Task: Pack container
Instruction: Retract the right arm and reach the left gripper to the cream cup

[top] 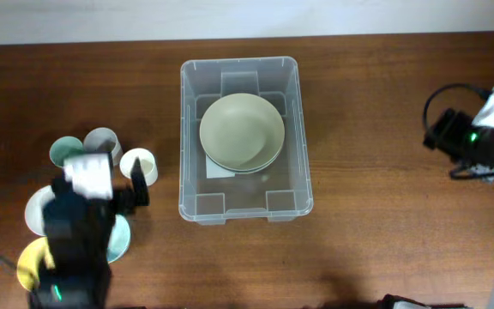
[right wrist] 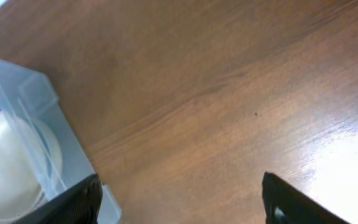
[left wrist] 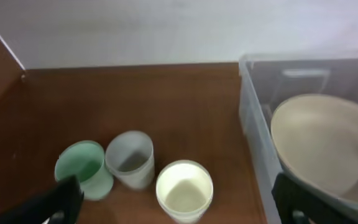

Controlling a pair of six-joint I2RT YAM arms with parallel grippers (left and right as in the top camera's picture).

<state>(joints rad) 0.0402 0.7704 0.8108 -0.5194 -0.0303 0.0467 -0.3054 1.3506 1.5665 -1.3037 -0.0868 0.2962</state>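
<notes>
The container (top: 302,146) is sitting at the centre of the overhead frame on the wooden counter (top: 384,103), with its long side running top to bottom. A pale green bowl (top: 242,133) is lying inside it, towards the upper half, partly covering a white label (top: 217,170) on the base.

The left pincer (left wrist: 180,202) is hanging at the lower left of the overhead frame, well to the left of the container and not touching it. Its fingers (left wrist: 61,199) are showing at the bottom corners of the left wrist view, spread wide and holding nothing. In that view the container is filling the right side. Three cups are standing upright at lower left: a green cup (left wrist: 82,169), a grey cup (left wrist: 130,158) and a cream cup (left wrist: 184,190). The cream cup is standing nearest the container wall but apart from it.

The right pincer (right wrist: 180,200) is sitting at the right edge of the overhead frame, well apart from the container. Its fingers are spread wide and empty over bare counter, and one container corner is showing at the left edge of the right wrist view.

Round dishes (top: 34,210) are lying partly hidden under the left arm; I cannot tell what kind they are
</notes>
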